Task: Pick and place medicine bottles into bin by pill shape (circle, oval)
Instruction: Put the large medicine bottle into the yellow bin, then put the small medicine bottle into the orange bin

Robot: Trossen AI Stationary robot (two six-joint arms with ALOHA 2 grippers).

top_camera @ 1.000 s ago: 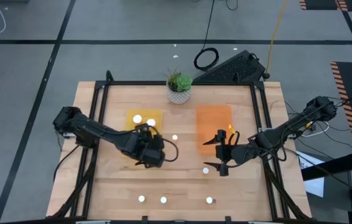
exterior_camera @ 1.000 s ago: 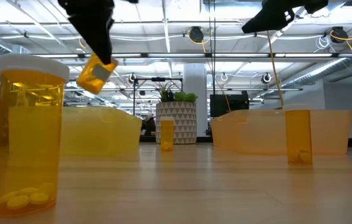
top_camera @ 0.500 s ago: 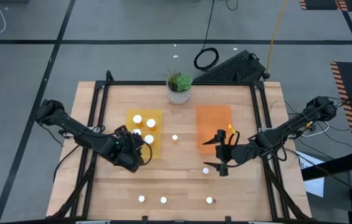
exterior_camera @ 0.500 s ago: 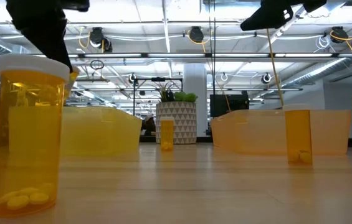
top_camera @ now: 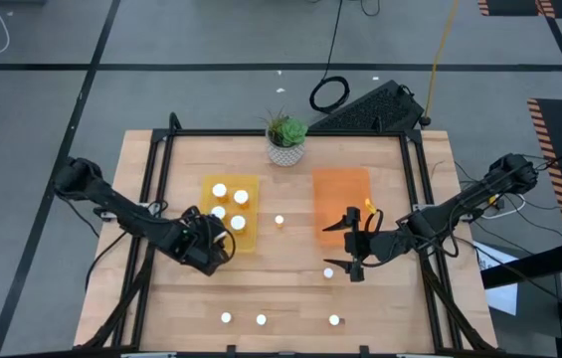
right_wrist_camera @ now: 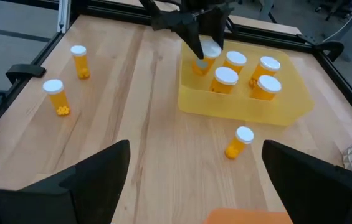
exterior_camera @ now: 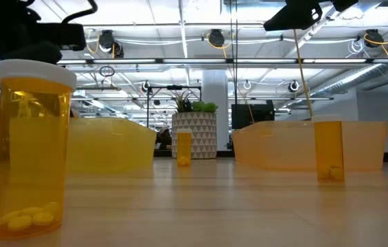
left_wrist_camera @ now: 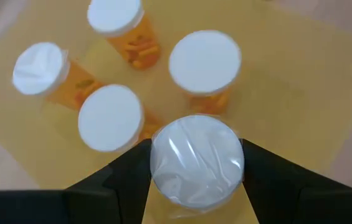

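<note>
My left gripper (top_camera: 213, 246) hangs over the near left corner of the yellow bin (top_camera: 253, 239), shut on a medicine bottle (left_wrist_camera: 196, 160) with a white cap. Several more white-capped bottles (left_wrist_camera: 204, 54) stand upright on the bin's floor just beyond it. My right gripper (top_camera: 354, 255) is open above the table, beside the near edge of the orange bin (top_camera: 340, 194), with a loose bottle (top_camera: 328, 271) standing just below it. My left gripper pinches the bottle between its two fingers (left_wrist_camera: 132, 171) at the cap's rim (left_wrist_camera: 157, 155), one finger on either side. The fingers come from above, pointing down. The bottle is upright inside the yellow bin; whether its bottom rests on the floor I cannot tell.
Loose bottles stand on the table: one between the bins (top_camera: 279, 221) and three along the near edge (top_camera: 226, 318) (top_camera: 261, 319) (top_camera: 334, 319). A potted plant (top_camera: 285, 139) stands at the far edge. A black frame (top_camera: 161, 179) borders the table.
My left gripper has carried the bottle down and toward the table's left edge, from the near side of the yellow bin to its near left corner. The bottle, tilted a second ago, now stands upright. More capped bottles show in the bin now that the gripper has moved off them.
</note>
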